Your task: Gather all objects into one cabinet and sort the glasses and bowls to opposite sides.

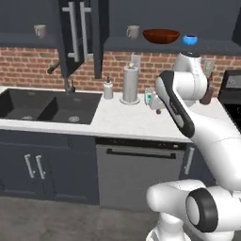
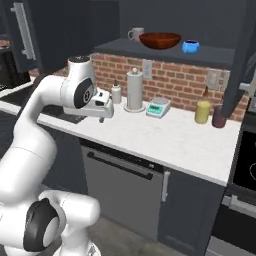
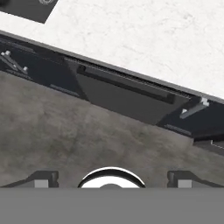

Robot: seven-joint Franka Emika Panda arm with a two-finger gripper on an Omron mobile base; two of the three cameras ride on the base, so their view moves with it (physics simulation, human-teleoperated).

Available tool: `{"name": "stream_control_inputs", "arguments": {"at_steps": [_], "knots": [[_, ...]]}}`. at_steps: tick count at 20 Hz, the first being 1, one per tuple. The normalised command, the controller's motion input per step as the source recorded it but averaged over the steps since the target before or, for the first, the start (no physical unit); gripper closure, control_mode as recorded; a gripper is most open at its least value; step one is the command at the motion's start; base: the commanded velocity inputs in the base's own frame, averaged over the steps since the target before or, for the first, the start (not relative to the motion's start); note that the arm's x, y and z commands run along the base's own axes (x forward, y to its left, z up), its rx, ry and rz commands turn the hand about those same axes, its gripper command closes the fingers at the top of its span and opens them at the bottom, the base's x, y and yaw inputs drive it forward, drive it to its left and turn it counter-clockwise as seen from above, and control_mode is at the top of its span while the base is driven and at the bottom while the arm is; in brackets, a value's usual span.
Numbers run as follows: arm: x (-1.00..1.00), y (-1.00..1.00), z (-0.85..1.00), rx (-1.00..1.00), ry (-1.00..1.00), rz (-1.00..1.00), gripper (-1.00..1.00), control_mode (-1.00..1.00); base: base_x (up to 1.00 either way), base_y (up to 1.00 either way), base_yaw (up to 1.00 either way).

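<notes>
With my hand [image 3: 111, 181] spread empty above the bench [image 2: 165, 137] edge, I see a mug [image 2: 135, 34], brown bowl [image 2: 160, 40] and blue bowl [image 2: 190, 46] shelved above the towel holder [image 2: 134, 90], another mug [image 1: 40, 31] left of the open door [image 1: 75, 35].

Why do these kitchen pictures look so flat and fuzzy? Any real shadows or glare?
Left base view: soft, even light, with mild blur on the brick wall and only a faint shadow under the towel holder. Right base view: the same softness; the arm is shaded smoothly, and the counter shows no glare. Hand view: the floor looks smeared and the whole picture sits tilted.
</notes>
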Motion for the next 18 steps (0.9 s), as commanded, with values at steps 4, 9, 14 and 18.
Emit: {"name": "stream_control_inputs", "arguments": {"at_steps": [4, 9, 14, 18], "knots": [[0.0, 0.0, 0.0, 0.0, 0.0, 0.0, -1.0, 1.0, -0.26, 0.85, 0.52], [0.0, 0.0, 0.0, 0.0, 0.0, 0.0, -1.0, 1.0, -0.13, 0.97, 0.51], [0.0, 0.0, 0.0, 0.0, 0.0, 0.0, -1.0, 1.0, 0.0, 1.0, 0.45], [0.0, 0.0, 0.0, 0.0, 0.0, 0.0, -1.0, 1.0, 0.01, 1.0, 0.1]]}}
